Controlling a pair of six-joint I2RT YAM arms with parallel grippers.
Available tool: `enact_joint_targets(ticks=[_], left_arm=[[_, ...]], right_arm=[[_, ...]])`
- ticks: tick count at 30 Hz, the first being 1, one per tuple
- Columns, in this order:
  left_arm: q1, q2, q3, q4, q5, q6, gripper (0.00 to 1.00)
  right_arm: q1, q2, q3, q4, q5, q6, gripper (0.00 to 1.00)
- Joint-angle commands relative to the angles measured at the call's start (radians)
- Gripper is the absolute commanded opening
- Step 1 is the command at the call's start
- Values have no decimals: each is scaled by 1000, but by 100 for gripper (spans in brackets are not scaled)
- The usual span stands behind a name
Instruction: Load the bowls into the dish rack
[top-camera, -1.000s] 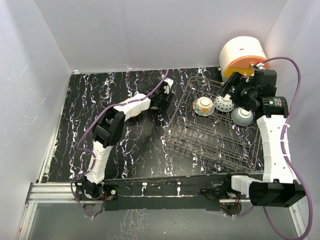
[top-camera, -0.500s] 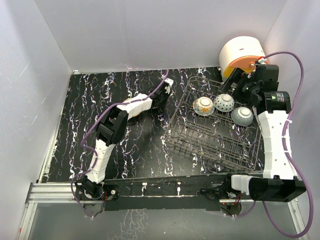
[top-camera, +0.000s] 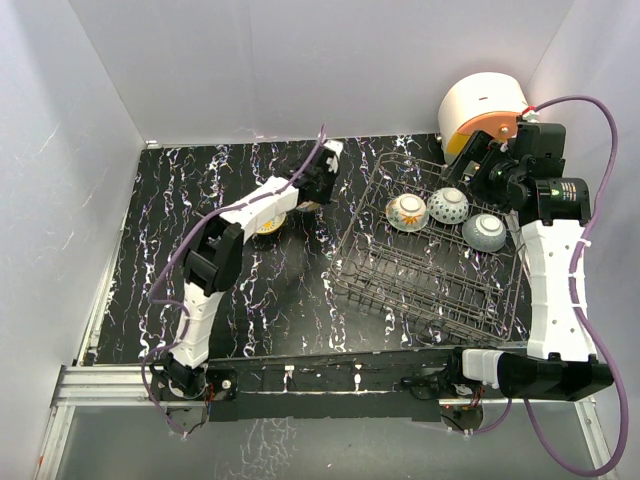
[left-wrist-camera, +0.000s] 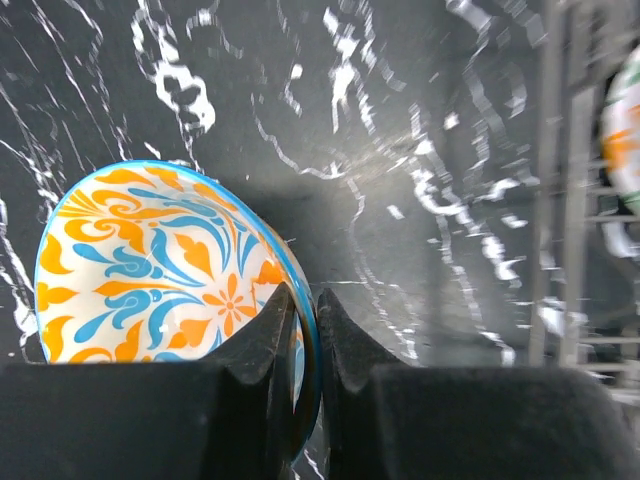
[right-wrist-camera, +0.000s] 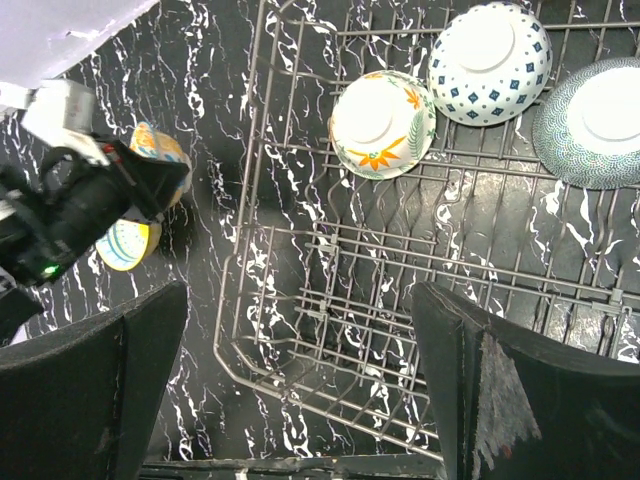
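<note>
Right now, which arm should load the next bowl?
Left. The left gripper is shut on the rim of the orange-and-blue bowl beside the dish rack; the right gripper hangs open, empty, above it.

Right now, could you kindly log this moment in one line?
left gripper: shut on orange bowl | right gripper: open over dish rack | racked bowls: three

Legible text: none. The bowls (top-camera: 407, 211), dish rack (top-camera: 420, 282) and round white-and-orange appliance (top-camera: 482, 103) carry no readable lettering, labels, numbers or signs.
</note>
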Motion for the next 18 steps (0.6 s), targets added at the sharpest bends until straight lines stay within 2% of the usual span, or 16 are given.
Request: enact_joint_targets(ticks=[1,6,10,15,18], left_arm=[[2,-275,124,20,47,-106,0],[2,-431,83,101,105,-274,0],[2,-508,-20,234,248,-483,0],[2,-555,-262,627,434,-879,0],[-15,-535,-312,730,466,-987,0]], right_arm=[[0,-10,66,23,-9,24,99],[-1,-34,35,40,-19,45,99],[-3,-35,62,42,0,50,99],[-8,-17,139,63,-13,75,99],[-10,-1,206,88,-23,90,99]])
